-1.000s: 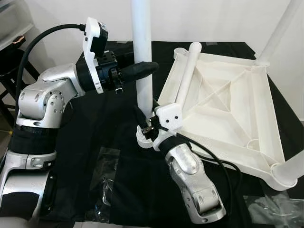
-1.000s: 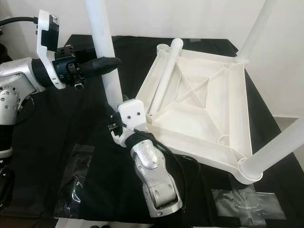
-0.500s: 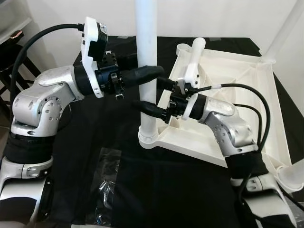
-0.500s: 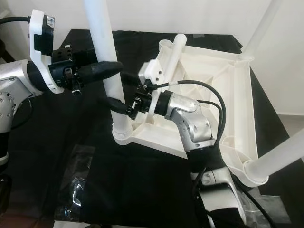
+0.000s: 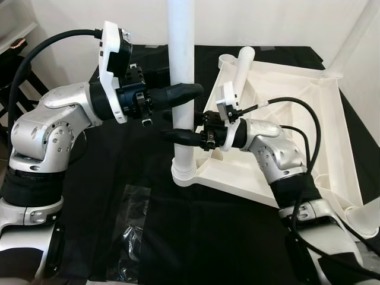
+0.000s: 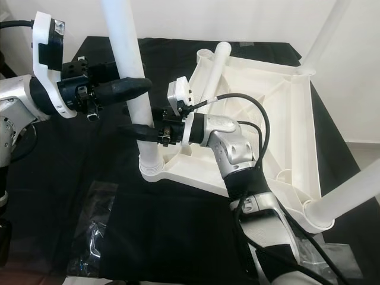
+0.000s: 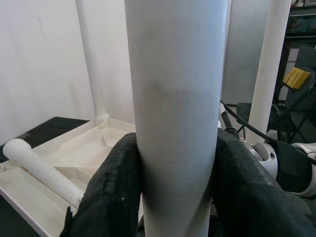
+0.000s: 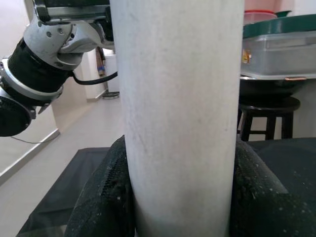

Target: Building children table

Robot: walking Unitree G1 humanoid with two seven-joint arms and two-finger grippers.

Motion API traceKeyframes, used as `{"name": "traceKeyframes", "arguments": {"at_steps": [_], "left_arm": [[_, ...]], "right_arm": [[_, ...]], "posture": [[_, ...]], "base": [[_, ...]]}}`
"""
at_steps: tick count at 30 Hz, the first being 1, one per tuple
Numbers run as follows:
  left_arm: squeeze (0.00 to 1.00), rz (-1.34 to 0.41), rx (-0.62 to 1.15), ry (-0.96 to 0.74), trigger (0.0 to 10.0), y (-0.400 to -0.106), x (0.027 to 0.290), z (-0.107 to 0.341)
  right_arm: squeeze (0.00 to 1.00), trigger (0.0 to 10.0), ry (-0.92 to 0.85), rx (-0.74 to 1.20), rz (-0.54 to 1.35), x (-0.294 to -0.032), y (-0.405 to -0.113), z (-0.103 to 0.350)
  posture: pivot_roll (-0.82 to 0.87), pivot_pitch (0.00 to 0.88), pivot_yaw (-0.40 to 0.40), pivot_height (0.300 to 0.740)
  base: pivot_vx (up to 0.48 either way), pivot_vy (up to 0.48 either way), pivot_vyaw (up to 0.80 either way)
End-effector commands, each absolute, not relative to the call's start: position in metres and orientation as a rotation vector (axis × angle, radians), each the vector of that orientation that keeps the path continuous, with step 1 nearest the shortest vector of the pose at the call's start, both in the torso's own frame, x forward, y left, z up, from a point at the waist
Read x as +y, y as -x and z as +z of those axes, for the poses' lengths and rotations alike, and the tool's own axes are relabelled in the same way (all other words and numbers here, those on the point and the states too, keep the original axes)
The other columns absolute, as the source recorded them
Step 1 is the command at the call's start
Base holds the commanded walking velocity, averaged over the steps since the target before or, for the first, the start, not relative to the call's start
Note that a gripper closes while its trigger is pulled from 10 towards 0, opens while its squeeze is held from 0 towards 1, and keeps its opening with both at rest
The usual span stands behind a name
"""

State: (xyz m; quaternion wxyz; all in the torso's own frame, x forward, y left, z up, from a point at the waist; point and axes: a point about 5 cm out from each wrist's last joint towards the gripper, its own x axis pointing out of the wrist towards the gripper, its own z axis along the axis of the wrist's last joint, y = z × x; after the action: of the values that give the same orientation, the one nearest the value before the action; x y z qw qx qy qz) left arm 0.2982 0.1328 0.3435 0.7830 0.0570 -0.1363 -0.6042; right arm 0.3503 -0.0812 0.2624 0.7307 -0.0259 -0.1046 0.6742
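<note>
The white table top [image 5: 309, 113] lies upside down on a black cloth. One white leg [image 5: 181, 59] stands upright in its near left corner socket [image 5: 185, 173]. My left gripper [image 5: 189, 92] is shut on this leg from the left at mid height. Reaching in from the right, my right gripper [image 5: 178, 134] is shut on the same leg a little lower. The wrist views show the leg [image 7: 177, 98] pressed between black fingers [image 7: 111, 190], and likewise the leg [image 8: 180, 98] between fingers [image 8: 101, 195]. A loose leg [image 5: 241, 71] lies inside the top.
Two more legs stand in the far right corner [image 5: 356, 32] and the near right corner [image 6: 350, 193]. Clear plastic bags [image 5: 132, 237] lie on the black cloth [image 5: 113, 172] near the front. A dark stool [image 5: 12, 83] stands at the left. A white wall runs behind.
My right arm has swung from low at the leg's base round to the right and now grips the leg higher up. The left gripper keeps its hold.
</note>
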Motion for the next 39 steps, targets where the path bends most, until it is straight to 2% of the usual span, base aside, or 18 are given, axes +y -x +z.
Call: {"name": "traceKeyframes", "arguments": {"at_steps": [1, 2, 3, 9, 10, 11, 12, 13, 15, 20, 26, 27, 28, 30, 31, 37, 38, 39], "left_arm": [[0.0, -1.384, -0.225, -0.123, 0.0, -0.292, 0.127, 0.332], [0.0, -1.384, -0.225, -0.123, 0.0, -0.292, 0.127, 0.332], [1.0, -1.378, -0.223, -0.098, 10.0, -0.294, 0.126, 0.333], [1.0, -1.194, -0.282, -0.04, 10.0, -0.308, 0.134, 0.345], [1.0, -1.15, -0.286, -0.031, 10.0, -0.311, 0.139, 0.345], [0.0, -1.092, -0.284, -0.011, 10.0, -0.314, 0.146, 0.344], [0.0, -1.05, -0.285, 0.016, 10.0, -0.316, 0.153, 0.344], [0.0, -1.05, -0.285, 0.016, 10.0, -0.316, 0.153, 0.344], [0.0, -0.976, -0.272, 0.073, 10.0, -0.318, 0.169, 0.337], [0.0, -0.885, -0.186, 0.091, 10.0, -0.315, 0.181, 0.299], [0.0, -0.838, -0.137, 0.115, 10.0, -0.305, 0.187, 0.275], [0.0, -0.82, -0.103, 0.103, 10.0, -0.298, 0.189, 0.261], [0.0, -0.818, -0.052, 0.101, 10.0, -0.285, 0.186, 0.241], [0.0, -0.823, -0.021, 0.1, 10.0, -0.275, 0.183, 0.229], [0.0, -0.836, 0.02, 0.12, 10.0, -0.259, 0.175, 0.212], [0.0, -0.852, 0.055, 0.139, 10.0, -0.241, 0.16, 0.193], [0.0, -0.851, 0.046, 0.159, 10.0, -0.234, 0.153, 0.189], [0.0, -0.853, 0.036, 0.176, 10.0, -0.229, 0.146, 0.187]], "right_arm": [[0.0, 0.0, 0.033, -0.2, 1.46, -0.086, -0.355, 0.256], [0.0, 0.0, 0.033, -0.2, 1.46, -0.086, -0.355, 0.256], [0.0, 0.0, 0.042, -0.201, 1.431, -0.088, -0.357, 0.254], [0.0, 0.0, 0.043, -0.136, 1.09, -0.096, -0.354, 0.227], [0.0, 0.0, -0.011, -0.095, 0.911, -0.09, -0.351, 0.214], [0.0, 0.0, -0.069, 0.044, 0.617, -0.077, -0.324, 0.173], [0.0, 0.0, -0.109, 0.138, 0.491, -0.063, -0.29, 0.147], [0.0, 0.0, -0.109, 0.138, 0.491, -0.063, -0.29, 0.147], [0.0, 0.0, -0.063, 0.204, 0.341, -0.06, -0.262, 0.128], [0.0, 0.0, 0.012, 0.12, 0.369, -0.062, -0.286, 0.138], [0.0, 0.0, 0.001, 0.119, 0.324, -0.063, -0.289, 0.145], [0.0, 8.0, 0.017, 0.12, 0.3, -0.065, -0.29, 0.149], [0.59, 10.0, 0.001, 0.084, 0.317, -0.07, -0.292, 0.16], [0.59, 10.0, -0.011, 0.056, 0.334, -0.072, -0.293, 0.167], [1.0, 10.0, -0.088, 0.004, 0.433, -0.075, -0.297, 0.179], [1.0, 10.0, -0.139, -0.105, 0.603, -0.086, -0.31, 0.201], [0.0, 10.0, -0.074, -0.17, 0.735, -0.098, -0.318, 0.215], [0.0, 10.0, -0.001, -0.207, 0.838, -0.107, -0.323, 0.225]], "posture": [[0.02, 0.157, -0.012, 0.74], [0.02, 0.157, -0.012, 0.74], [0.02, 0.156, -0.012, 0.74], [0.01, 0.163, -0.028, 0.74], [0.0, 0.16, -0.039, 0.74], [0.01, 0.151, -0.044, 0.74], [0.03, 0.156, -0.031, 0.74], [0.03, 0.156, -0.031, 0.74], [-0.01, 0.16, -0.004, 0.74], [0.0, 0.147, -0.009, 0.74], [0.0, 0.145, -0.013, 0.74], [0.0, 0.146, -0.016, 0.74], [0.01, 0.143, -0.016, 0.74], [0.01, 0.143, -0.016, 0.74], [0.01, 0.139, -0.018, 0.74], [0.03, 0.126, -0.028, 0.74], [0.04, 0.118, -0.034, 0.74], [0.04, 0.114, -0.04, 0.74]], "base": [[0.0, 0.0, 0.0], [0.0, 0.0, 0.0], [0.0, 0.0, 0.0], [0.0, 0.0, 0.0], [0.0, 0.0, 0.0], [0.0, 0.0, 0.0], [0.0, 0.0, 0.0], [0.0, 0.0, 0.0], [0.0, 0.0, 0.0], [0.0, 0.0, 0.0], [0.0, 0.0, 0.0], [0.0, 0.0, 0.0], [0.0, 0.0, 0.0], [0.0, 0.0, 0.0], [0.0, 0.0, 0.0], [0.0, 0.0, 0.0], [0.0, 0.0, 0.0], [0.0, 0.0, 0.0]]}}
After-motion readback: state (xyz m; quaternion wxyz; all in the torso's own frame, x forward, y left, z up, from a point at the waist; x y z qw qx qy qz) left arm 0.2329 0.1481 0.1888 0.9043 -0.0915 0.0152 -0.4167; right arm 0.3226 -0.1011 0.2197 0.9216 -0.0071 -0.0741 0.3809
